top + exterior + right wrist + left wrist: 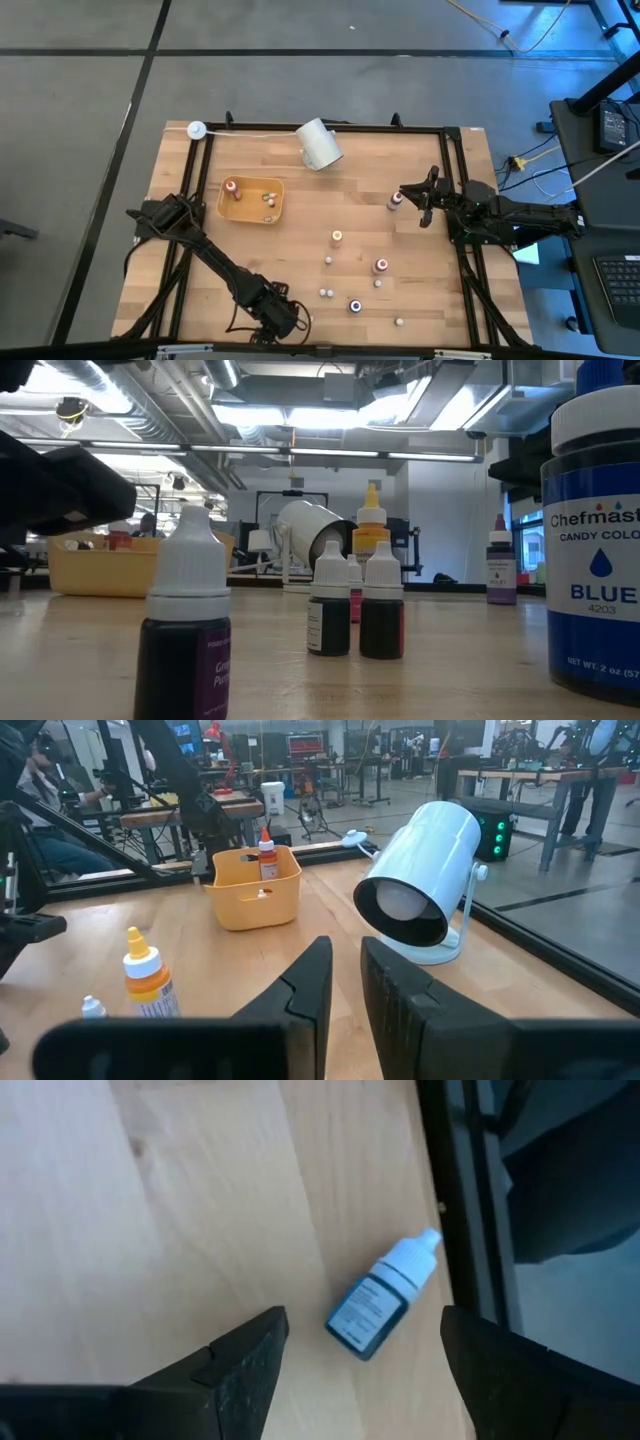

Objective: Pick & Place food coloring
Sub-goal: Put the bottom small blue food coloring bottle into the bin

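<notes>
Left arm stretched from table's left edge toward near edge, wrist low. Left gripper (360, 1370) pointing down at tabletop, fingers (245, 1370) spread wide, a small lying bottle between them, not gripped. Right arm reaching in from right edge, lying low and level over far right part of table. Right gripper (345, 980) facing inward, jaws closed almost together, empty.

My left claw (355, 1350) straddles a lying bottle (382, 1297) at table's (200, 290) near edge; tray (250, 201) far-left w/ bottles inside.
</notes>
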Controlling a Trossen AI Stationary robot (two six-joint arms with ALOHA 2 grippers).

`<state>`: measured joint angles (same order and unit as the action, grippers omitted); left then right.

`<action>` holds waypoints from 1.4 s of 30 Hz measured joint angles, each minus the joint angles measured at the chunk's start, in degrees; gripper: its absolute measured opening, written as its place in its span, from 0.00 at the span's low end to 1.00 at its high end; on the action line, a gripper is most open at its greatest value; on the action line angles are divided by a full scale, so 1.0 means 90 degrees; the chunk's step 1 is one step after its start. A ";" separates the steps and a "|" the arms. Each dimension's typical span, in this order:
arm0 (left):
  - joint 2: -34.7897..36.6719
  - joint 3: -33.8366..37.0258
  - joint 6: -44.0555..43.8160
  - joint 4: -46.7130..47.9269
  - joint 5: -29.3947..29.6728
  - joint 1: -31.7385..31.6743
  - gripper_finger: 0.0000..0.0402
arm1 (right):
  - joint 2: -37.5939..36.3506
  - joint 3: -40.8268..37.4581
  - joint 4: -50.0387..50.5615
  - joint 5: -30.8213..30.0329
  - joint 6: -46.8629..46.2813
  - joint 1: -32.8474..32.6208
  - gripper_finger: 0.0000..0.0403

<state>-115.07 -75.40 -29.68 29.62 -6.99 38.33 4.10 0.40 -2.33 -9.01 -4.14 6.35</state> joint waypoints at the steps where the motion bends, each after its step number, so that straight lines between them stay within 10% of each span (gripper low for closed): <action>1: 0.0002 0.0000 -0.0004 0.0028 0.0076 0.0000 0.66 | 0.0000 0.0000 0.0000 0.0001 0.0002 -0.0002 0.15; 19: 0.0000 0.0007 -0.0576 0.0304 0.1384 -0.0011 0.65 | 0.0000 0.0000 0.0000 0.0001 0.0010 0.0000 0.15; 42: -0.0017 0.0036 -0.0960 -0.0266 0.1401 0.0017 0.66 | 0.0000 0.0000 0.0000 0.0001 0.0012 -0.0001 0.15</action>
<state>-115.22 -75.07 -38.33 27.22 5.61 38.48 4.10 0.40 -2.33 -8.99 -4.03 6.34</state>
